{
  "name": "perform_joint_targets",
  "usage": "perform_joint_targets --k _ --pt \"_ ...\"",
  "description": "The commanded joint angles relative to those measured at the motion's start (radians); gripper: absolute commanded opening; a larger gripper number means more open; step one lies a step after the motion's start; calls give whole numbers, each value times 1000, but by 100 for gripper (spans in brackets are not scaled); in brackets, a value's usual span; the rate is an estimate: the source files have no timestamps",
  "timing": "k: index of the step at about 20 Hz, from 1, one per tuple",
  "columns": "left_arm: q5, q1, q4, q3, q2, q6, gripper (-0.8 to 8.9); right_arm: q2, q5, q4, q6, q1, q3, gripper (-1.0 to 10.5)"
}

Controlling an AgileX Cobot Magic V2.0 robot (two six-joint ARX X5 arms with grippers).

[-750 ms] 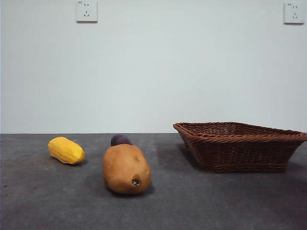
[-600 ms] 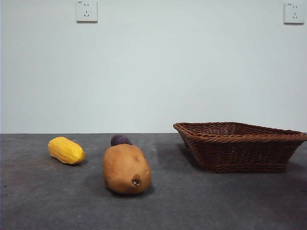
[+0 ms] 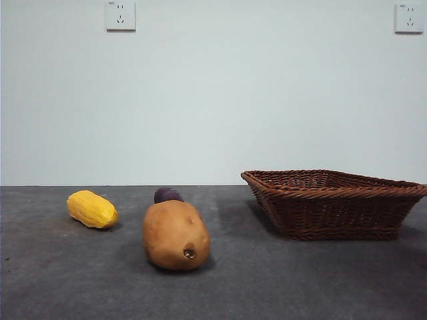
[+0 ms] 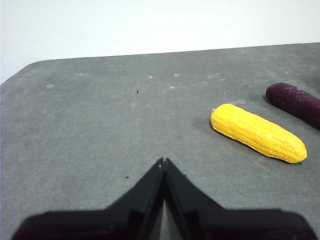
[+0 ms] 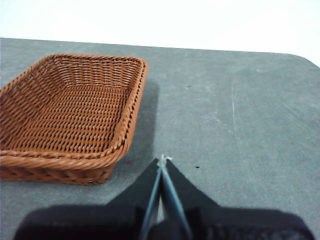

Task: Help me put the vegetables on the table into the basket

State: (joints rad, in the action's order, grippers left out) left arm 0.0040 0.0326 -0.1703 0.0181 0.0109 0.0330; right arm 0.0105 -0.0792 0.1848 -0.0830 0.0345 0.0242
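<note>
Potato (image 3: 176,235), corn (image 3: 92,209) at its 10 o'clock & purple veg (image 3: 167,195) at 12 were seen on table (image 3: 280,280); wicker basket (image 3: 337,203) at 3, empty. Left gripper (image 4: 163,162) & right gripper (image 5: 162,160) were held w/ jaws together, nothing gripped.

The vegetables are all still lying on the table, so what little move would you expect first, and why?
Probably the left tool opens and eases toward the corn. It is shut and holds nothing, and the corn lies nearest it, with the purple vegetable just beyond. The basket is empty and the potato untouched; the right tool waits beside the basket.
</note>
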Motion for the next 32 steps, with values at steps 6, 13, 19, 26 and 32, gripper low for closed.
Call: perform_joint_targets --k 6,13,19,26,32 --pt "3 3 6 -10 0 -5 -3 -1 -2 -4 142 -1 -9 0" --pt "34 3 5 -10 3 -62 -4 1 -6 -3 343 -1 -9 -3" --pt "124 3 2 10 6 -85 -4 1 -7 50 372 -1 11 -3" --pt "158 3 7 70 38 -154 -5 6 -9 157 381 -1 61 -3" --pt "160 3 15 136 133 -183 -5 43 -20 159 476 -1 100 -3"
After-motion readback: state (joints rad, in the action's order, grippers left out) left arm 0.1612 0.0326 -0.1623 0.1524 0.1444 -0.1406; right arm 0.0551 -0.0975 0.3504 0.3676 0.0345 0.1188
